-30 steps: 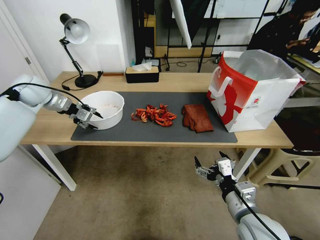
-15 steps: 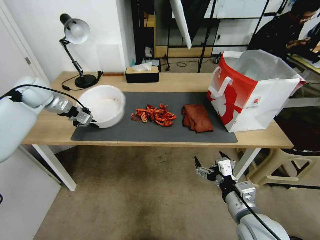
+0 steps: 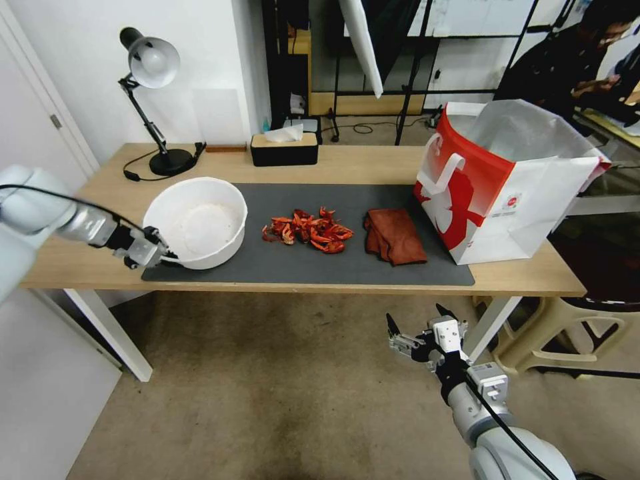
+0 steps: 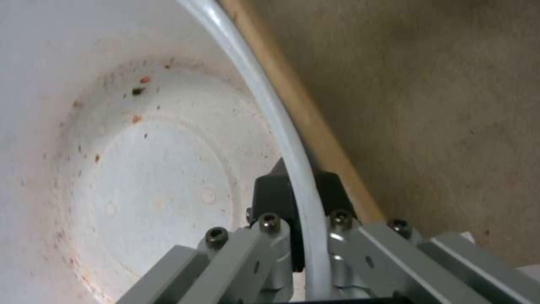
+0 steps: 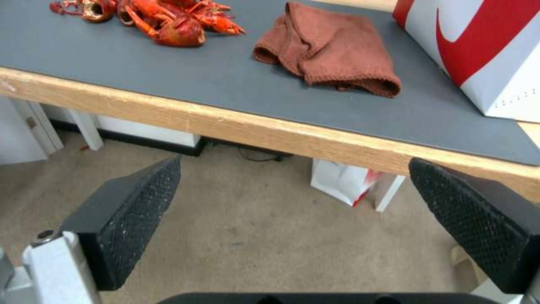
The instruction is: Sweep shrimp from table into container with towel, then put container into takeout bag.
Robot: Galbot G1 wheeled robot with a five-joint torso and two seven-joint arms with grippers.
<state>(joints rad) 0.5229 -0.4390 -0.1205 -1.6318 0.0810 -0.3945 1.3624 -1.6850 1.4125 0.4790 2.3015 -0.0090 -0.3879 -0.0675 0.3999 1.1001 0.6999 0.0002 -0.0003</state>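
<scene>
Left pincer (image 3: 162,255) clamps the bowl (image 3: 195,223) rim at the bench (image 3: 107,257) near-left edge — bowl tipped toward us. Shrimp (image 3: 307,230) and towel (image 3: 395,236) lie mid-mat, bag (image 3: 507,180) right. Right pincer (image 3: 419,331) hangs released in front of the bench.

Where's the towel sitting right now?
In the head view the towel lies folded on the grey mat, right of centre, between the shrimp and the takeout bag, untouched by either gripper.
</scene>
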